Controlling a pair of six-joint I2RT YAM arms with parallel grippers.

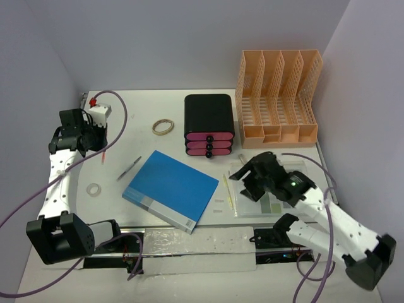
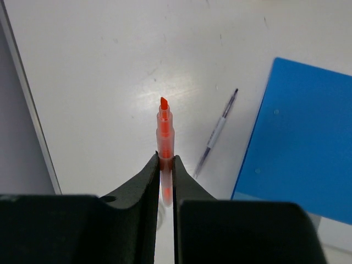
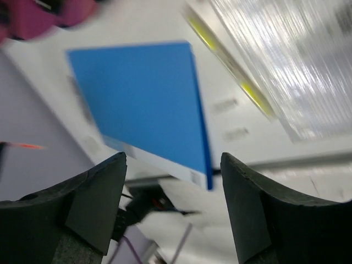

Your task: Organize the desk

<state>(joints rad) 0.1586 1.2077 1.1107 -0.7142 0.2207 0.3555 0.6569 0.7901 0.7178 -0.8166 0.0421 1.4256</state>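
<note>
1 highlighter (image 2: 165, 131) (tip outward) clamped in left pincer (image 2: 166, 160) above desk (image 2: 93, 66).

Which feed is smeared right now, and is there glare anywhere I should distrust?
Right wrist view: heavily smeared, the blue book and clear plastic sleeve streaked. Left wrist view: sharp on the orange highlighter, with a mild bright patch on the desk. Top view: sharp, evenly lit, soft shadows only.
</note>
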